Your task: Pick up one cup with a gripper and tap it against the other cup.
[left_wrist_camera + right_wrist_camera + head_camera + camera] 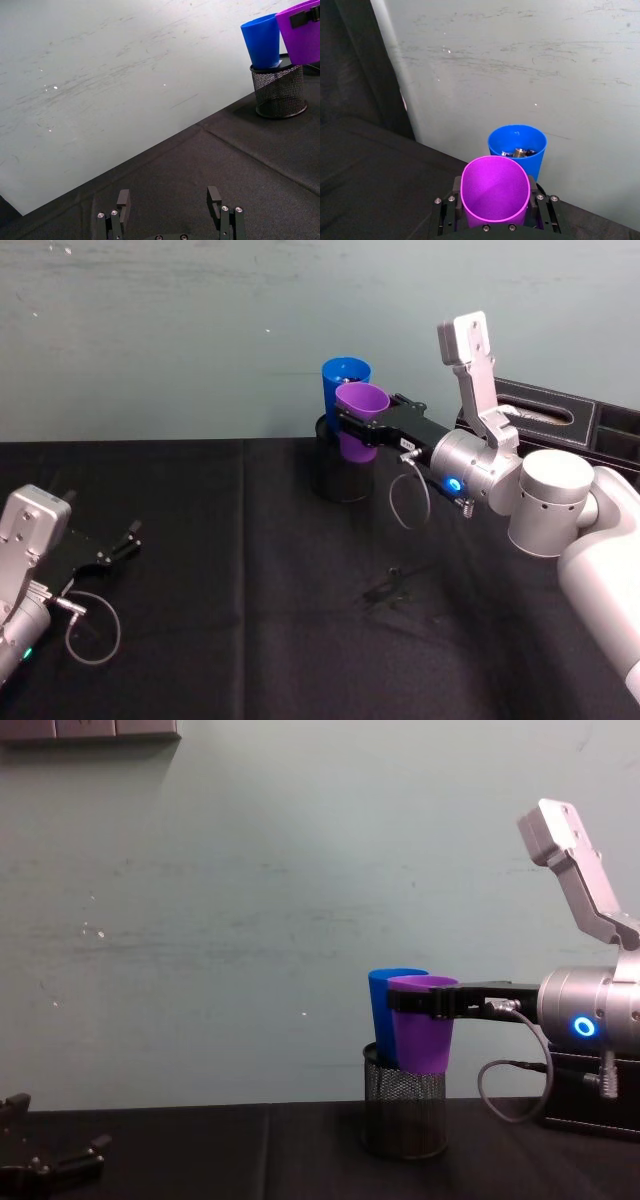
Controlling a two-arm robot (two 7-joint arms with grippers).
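Since the purple cup (358,403) hangs clear of the black table (250,590), clamped across its upper wall by the right gripper (352,426), the pickup looks done; what is left, at most, is the tap itself. The cup sits high over the far middle of the table, just beside the blue cup (340,375), on that cup's near right side; whether the 2 walls touch I cannot tell, since they overlap in the chest view. The blue cup stands on top of a black mesh pen holder (345,480), with small metal bits in it. The purple cup's long axis runs vertical; mouth up, narrow base down, about level with the holder's rim; the blue cup is upright too. The left gripper (118,545) lies idle at the table's near left, jaws spread wide on nothing.
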